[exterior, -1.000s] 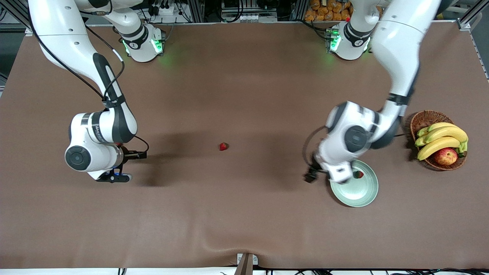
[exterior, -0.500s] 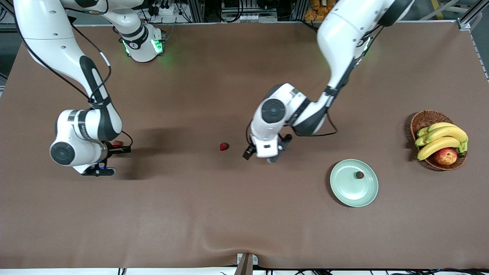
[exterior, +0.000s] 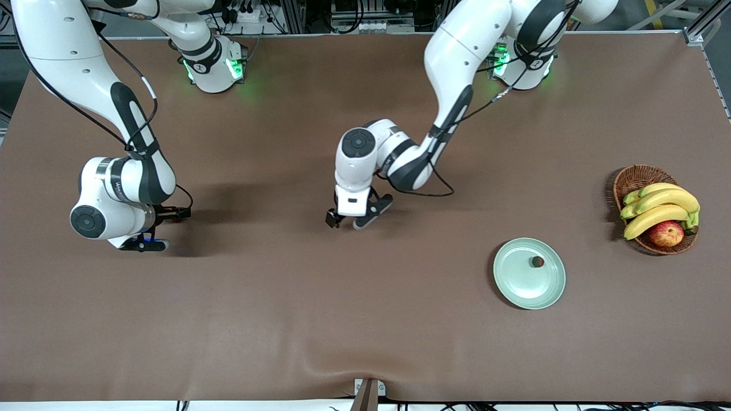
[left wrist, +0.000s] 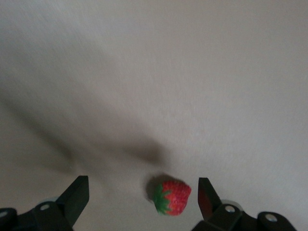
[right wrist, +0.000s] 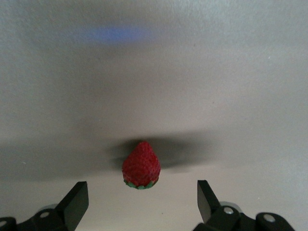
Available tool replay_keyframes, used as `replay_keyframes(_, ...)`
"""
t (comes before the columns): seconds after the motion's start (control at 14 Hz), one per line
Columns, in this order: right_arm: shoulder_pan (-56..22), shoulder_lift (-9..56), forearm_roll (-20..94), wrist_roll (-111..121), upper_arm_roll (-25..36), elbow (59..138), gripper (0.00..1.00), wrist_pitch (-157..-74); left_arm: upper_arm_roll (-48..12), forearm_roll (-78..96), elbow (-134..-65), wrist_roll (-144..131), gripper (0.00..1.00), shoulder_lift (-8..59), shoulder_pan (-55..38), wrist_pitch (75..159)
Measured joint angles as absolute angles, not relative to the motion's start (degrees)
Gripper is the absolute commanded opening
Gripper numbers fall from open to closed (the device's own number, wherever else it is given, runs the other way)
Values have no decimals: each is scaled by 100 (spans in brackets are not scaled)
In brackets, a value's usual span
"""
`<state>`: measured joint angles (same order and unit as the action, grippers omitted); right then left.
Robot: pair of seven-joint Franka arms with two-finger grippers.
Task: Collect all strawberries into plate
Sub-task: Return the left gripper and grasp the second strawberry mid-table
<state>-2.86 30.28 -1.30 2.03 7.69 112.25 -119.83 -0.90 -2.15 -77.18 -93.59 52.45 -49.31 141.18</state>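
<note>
1. The right claw hangs low over the surface toward the right arm's end, spread wide and holding nothing. Its wrist view shows a strawberry lying between the spread fingers, apart from both. The berry sits about midway; if the claw shuts as it stands, both fingers would likely meet it at about the same time.

2. The left claw is over the middle of the surface, also spread and empty. Its wrist view shows a second strawberry between the fingers, closer to one than the other. There is a risk here: an uneven pinch could squirt the small, tapered berry out sideways. In the front view the arm hides this berry.

3. The plate lies toward the left arm's end, nearer the front camera than the basket of bananas and an apple. One strawberry already rests on it near the middle, so a careless drop might hit it.

4. A second ago the left claw was over the plate; it has since swung across to the middle berry. The right claw has shifted slightly toward its own end.
</note>
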Motion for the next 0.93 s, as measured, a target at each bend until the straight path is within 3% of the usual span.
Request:
replay_keyframes(0.57,-258,3028,-126,202,763,11238,79,-12184,394,-218,-7680,-8502,100,5527,-5366,14752)
replay_keyframes(0.79,-258,3032,-126,201,754,11241,65,-12331,512,-219,-7650,-8445,100,5580,-5526,14830)
replay_keyframes(0.93,-258,3035,-126,201,745,11243,62,-12347,709,-220,-7638,-8437,100,5598,-5690,14856)
